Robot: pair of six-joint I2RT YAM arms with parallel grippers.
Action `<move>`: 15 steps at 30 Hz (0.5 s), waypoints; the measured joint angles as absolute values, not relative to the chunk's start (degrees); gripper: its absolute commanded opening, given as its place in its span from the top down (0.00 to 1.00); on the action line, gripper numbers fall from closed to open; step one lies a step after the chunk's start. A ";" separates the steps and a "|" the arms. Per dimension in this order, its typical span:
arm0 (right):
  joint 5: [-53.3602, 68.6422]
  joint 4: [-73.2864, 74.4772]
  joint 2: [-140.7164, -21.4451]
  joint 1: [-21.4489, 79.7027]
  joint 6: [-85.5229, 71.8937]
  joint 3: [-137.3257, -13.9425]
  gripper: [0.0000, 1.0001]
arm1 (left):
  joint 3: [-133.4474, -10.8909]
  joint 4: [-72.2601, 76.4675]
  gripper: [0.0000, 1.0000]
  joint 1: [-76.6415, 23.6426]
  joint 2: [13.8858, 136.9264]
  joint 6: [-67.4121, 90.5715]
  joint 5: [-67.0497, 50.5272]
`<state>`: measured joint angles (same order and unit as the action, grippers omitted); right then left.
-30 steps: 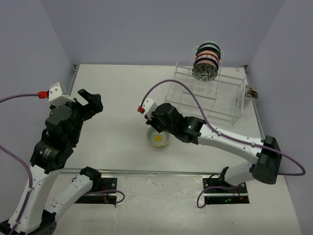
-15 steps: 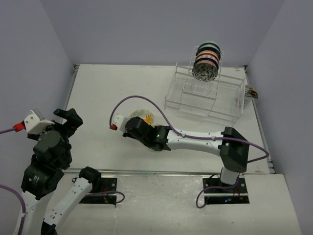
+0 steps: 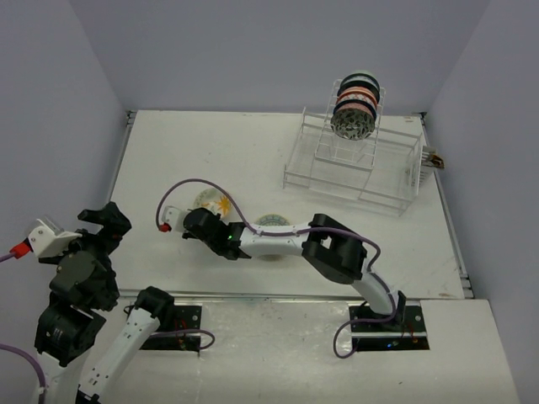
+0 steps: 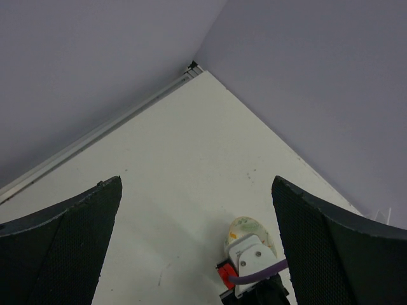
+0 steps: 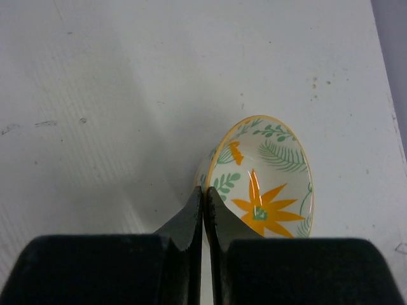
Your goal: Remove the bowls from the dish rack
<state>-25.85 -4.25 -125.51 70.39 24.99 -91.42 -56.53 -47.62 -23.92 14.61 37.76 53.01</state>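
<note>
My right gripper [image 5: 204, 197] is shut on the near rim of a white bowl with an orange flower and green leaves [image 5: 261, 184]. The bowl is tilted on its side, low over the table. In the top view the right arm reaches far left, with its gripper [image 3: 200, 220] and this bowl [image 3: 211, 202] at centre-left. A second bowl [image 3: 272, 220] sits on the table, half hidden behind the right arm. The clear dish rack [image 3: 354, 168] stands at the back right, with several bowls [image 3: 355, 105] upright in its tall tier. My left gripper [image 3: 99, 225] is open and empty near the left edge; its wrist view [image 4: 197, 248] shows the flower bowl [image 4: 245, 227] ahead.
Purple walls close in the table's left, back and right sides. A purple cable [image 3: 189, 183] loops above the right wrist. The table's near edge rail [image 3: 278, 295] runs in front of the arm bases.
My right arm has swung left across the table, carrying the flower bowl from the centre to centre-left. My left arm has drawn back towards the near left corner.
</note>
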 measured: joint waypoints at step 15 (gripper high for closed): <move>-25.67 0.40 -126.69 67.51 23.29 -96.97 0.36 | -48.25 -43.38 0.00 -23.92 11.77 33.58 51.94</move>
<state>-25.67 0.40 -126.69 67.51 23.29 -96.97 -48.25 -43.38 -23.92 11.77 33.58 51.94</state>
